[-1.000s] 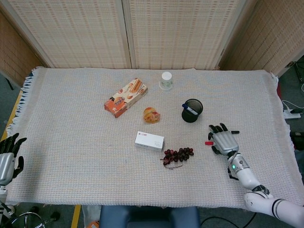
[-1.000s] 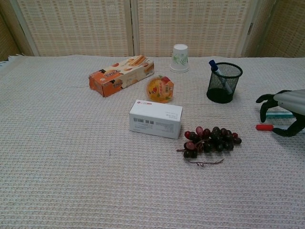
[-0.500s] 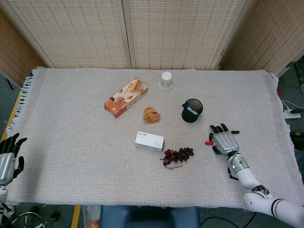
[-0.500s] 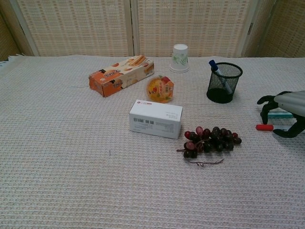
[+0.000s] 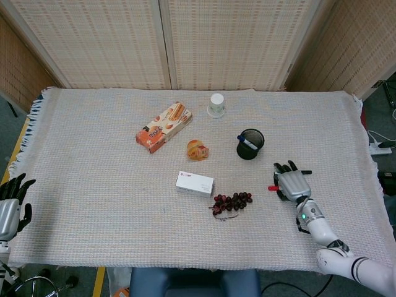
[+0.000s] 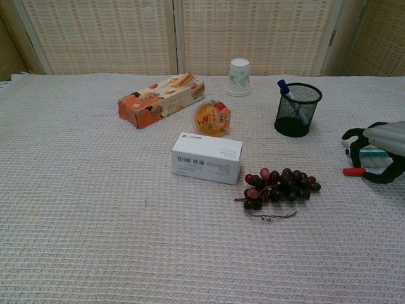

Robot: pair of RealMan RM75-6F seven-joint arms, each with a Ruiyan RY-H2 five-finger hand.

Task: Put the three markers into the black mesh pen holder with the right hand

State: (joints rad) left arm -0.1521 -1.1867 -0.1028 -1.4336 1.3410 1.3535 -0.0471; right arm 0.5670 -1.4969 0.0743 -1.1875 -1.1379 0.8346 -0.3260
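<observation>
The black mesh pen holder stands right of centre with a blue marker leaning inside it. My right hand arches palm-down over two markers lying on the cloth, fingers spread. A red marker pokes out from under it toward the left, between thumb and fingers. A teal marker lies under the palm, its dark end showing on the far side. Nothing is plainly gripped. My left hand hangs open off the table's left edge.
A bunch of dark grapes lies just left of the red marker. A white box, a jelly cup, an orange biscuit box and a paper cup stand further left and back.
The right hand has edged slightly right and lower over the markers. The red marker has shifted a little with it. The left hand is still.
</observation>
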